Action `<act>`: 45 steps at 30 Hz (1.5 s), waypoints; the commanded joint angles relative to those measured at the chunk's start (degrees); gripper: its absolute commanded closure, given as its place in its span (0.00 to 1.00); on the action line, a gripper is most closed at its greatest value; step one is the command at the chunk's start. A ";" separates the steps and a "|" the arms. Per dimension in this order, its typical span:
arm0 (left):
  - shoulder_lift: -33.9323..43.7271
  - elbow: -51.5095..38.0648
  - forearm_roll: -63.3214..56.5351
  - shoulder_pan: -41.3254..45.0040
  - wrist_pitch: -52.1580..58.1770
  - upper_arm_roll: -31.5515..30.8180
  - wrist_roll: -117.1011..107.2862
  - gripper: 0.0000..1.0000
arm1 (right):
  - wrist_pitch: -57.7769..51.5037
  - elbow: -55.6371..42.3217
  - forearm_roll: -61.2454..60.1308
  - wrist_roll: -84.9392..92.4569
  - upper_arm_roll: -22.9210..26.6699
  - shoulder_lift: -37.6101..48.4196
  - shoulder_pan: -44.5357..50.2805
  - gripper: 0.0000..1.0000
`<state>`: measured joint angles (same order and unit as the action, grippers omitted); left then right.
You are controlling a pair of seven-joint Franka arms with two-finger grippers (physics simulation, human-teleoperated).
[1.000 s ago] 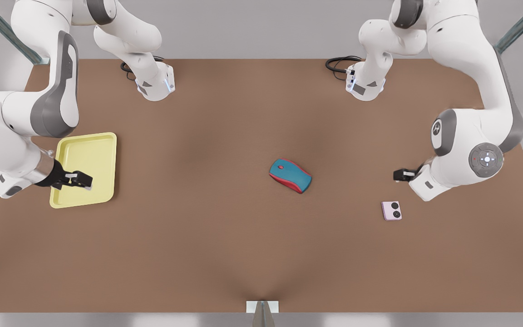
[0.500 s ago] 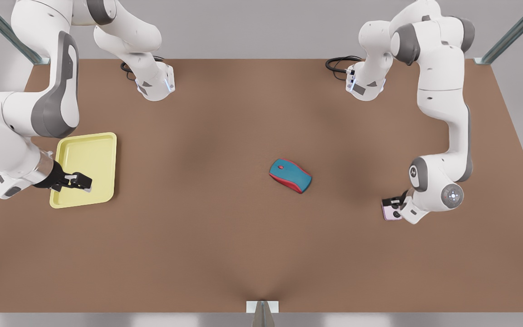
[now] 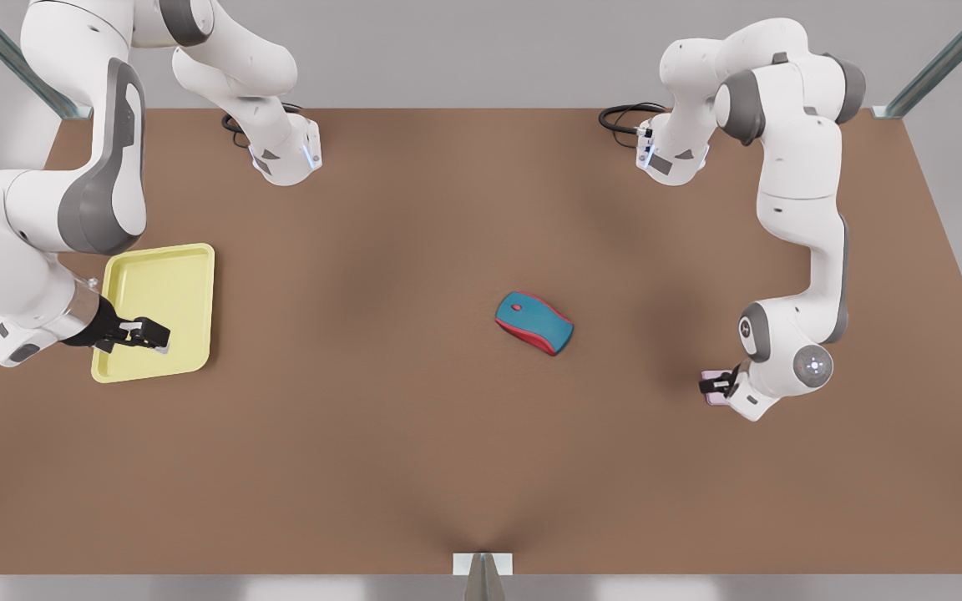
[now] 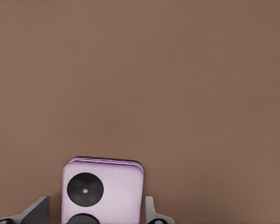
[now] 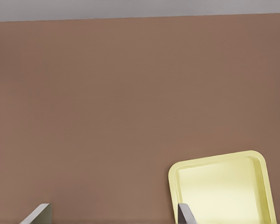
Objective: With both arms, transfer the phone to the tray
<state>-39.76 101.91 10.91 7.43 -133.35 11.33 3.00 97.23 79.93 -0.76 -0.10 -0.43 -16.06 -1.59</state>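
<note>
Two grippers | left gripper down at the phone, fingers spread either side, phone between the jaws on the table | right gripper released, waiting over the tray

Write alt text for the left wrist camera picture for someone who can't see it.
A pale pink phone with black round camera lenses lies flat on the brown table, framed between the two open fingers of the left gripper, one on each side of it.
</note>
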 commanded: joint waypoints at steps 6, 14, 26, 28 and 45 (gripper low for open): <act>-0.06 -0.04 -0.19 -0.05 -0.77 -0.08 -0.10 0.00 | -0.02 -0.04 -0.11 0.01 -0.01 0.07 0.00 0.00; -0.14 0.31 -0.10 0.04 0.20 -0.61 -0.18 0.00 | -0.02 -0.04 -0.11 0.01 -0.01 0.07 0.00 0.00; -0.58 0.22 -0.10 0.04 -0.15 -0.61 -0.18 0.12 | -0.02 -0.04 -0.11 -0.08 -0.01 -0.02 0.00 0.00; -0.23 0.14 -0.10 -0.05 0.11 -0.61 -0.18 0.12 | -0.02 -0.04 -0.20 -0.08 -0.01 0.07 0.00 0.00; 0.74 -0.21 0.25 0.04 0.20 -1.40 -1.06 0.30 | -0.02 0.05 -0.20 0.27 0.08 -0.02 0.00 0.00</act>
<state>-39.12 101.75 10.49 7.46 -133.44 10.04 1.77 97.22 79.98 -0.91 0.07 -0.35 -16.15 -1.63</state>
